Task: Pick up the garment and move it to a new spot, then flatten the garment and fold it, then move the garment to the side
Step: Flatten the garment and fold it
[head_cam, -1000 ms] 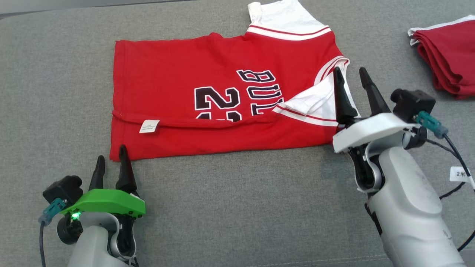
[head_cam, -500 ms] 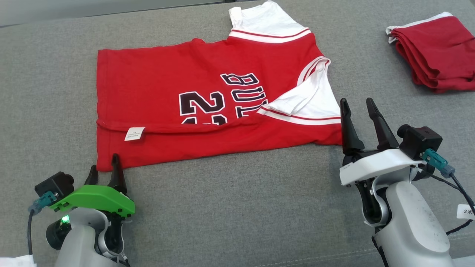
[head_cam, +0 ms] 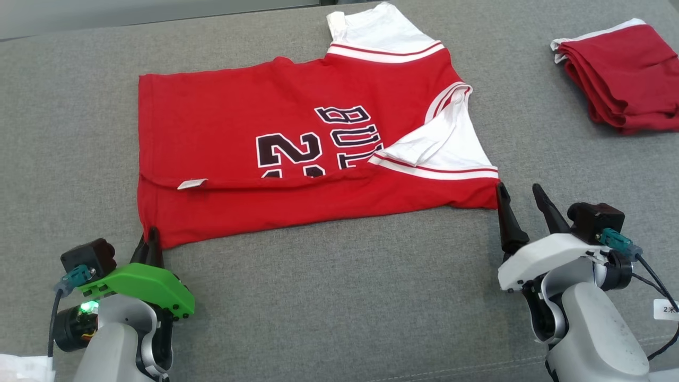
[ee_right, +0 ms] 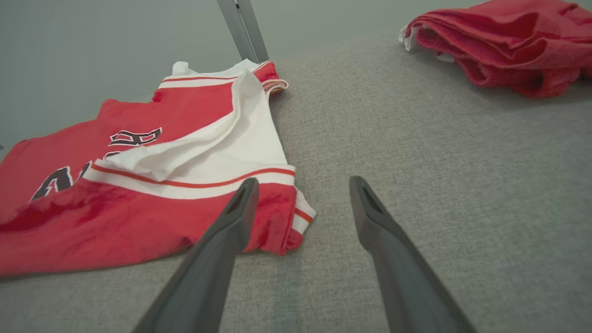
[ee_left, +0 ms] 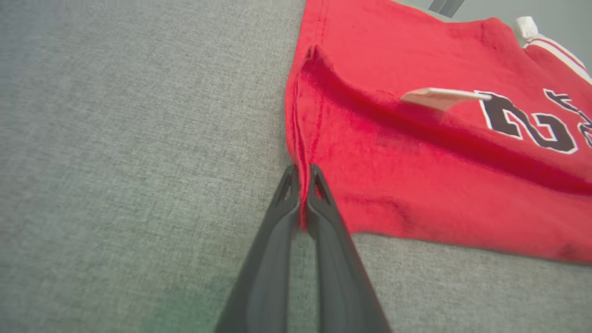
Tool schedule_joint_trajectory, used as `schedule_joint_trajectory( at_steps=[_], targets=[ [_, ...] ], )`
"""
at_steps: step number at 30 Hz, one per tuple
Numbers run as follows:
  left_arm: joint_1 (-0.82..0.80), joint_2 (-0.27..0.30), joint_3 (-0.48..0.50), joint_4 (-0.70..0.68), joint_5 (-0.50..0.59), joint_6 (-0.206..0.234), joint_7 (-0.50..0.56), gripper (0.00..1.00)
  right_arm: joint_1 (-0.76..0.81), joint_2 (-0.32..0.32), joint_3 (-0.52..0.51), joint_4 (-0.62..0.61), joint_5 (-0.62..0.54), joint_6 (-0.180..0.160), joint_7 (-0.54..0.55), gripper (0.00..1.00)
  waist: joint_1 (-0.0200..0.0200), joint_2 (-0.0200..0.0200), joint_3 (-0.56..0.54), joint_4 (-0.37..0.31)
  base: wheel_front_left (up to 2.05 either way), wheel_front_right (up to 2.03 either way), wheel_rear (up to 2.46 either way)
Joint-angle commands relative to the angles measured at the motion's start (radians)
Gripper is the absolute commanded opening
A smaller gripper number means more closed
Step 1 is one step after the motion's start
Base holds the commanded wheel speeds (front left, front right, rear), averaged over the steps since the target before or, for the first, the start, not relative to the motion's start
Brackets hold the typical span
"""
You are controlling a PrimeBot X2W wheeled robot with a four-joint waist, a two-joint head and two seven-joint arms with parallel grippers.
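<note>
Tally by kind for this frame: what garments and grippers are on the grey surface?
Red jersey, spread out: 1
Pile of folded red cloth: 1
Grippers: 2 (left gripper, right gripper)
Total: 4

Red jersey (head_cam: 212,122), white red-striped sleeves (head_cam: 451,143), black white-edged lettering (head_cam: 289,151); grey woven surface (head_cam: 345,297).

Head camera above, wrist cameras low
The garment (head_cam: 223,138) is overlooked from the near side by the head view; its near-left corner is viewed closely along the left gripper (ee_left: 301,173), its near-right corner along the right gripper (ee_right: 303,182).
</note>
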Motion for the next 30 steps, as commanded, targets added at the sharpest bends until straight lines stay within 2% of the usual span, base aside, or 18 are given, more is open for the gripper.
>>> schedule_joint_trajectory(
  at_steps=[1,7,16,18,19,20,21,25,30],
  targets=[
    [0.014,0.012,-0.002,-0.014,0.006,0.007,0.0,0.0,-0.006,-0.002,-0.008,0.01,-0.005,0.0,0.008,1.0,0.0,0.0065,-0.003,0.006,0.0,0.0,0.0],
    [0.047,0.018,-0.01,-0.098,0.011,0.022,0.009,0.0,-0.042,-0.001,-0.008,0.085,0.019,0.0,0.051,1.0,0.0,0.0065,-0.009,0.023,0.0,0.0,0.0],
    [0.076,0.013,-0.026,-0.162,0.01,0.031,0.022,0.0,-0.137,-0.001,0.037,0.28,0.061,0.0,0.12,0.98,0.0,0.0065,-0.018,0.04,0.0,0.0,0.0],
    [0.081,0.012,-0.029,-0.166,0.011,0.032,0.019,0.0,-0.154,0.0,0.057,0.314,0.081,0.0,0.114,0.48,0.0,0.0065,-0.022,0.042,0.0,0.0,0.0],
    [0.083,0.012,-0.03,-0.168,0.013,0.033,0.017,0.0,-0.163,0.0,0.064,0.326,0.092,0.0,0.103,0.37,0.0,0.0065,-0.024,0.042,0.0,0.0,0.0],
    [0.085,0.012,-0.031,-0.169,0.013,0.032,0.012,0.0,-0.171,0.001,0.073,0.337,0.1,0.0,0.093,0.12,0.0,0.0065,-0.026,0.042,0.0,0.0,0.0],
    [0.085,0.012,-0.032,-0.171,0.013,0.03,0.006,0.0,-0.18,0.0,0.079,0.344,0.11,0.0,0.079,0.0,0.0,0.0065,-0.029,0.042,0.0,0.0,0.0],
    [0.096,0.021,-0.029,-0.182,0.012,0.022,-0.014,0.0,-0.197,-0.004,0.089,0.359,0.146,0.0,0.042,0.0,0.0,0.0065,-0.046,0.039,0.0,0.0,0.0],
    [0.131,0.031,-0.032,-0.217,0.006,0.015,-0.024,0.0,-0.178,-0.006,0.051,0.324,0.122,0.0,0.027,0.0,0.0,0.0065,-0.074,0.032,0.0,0.0,0.0]
  ],
)
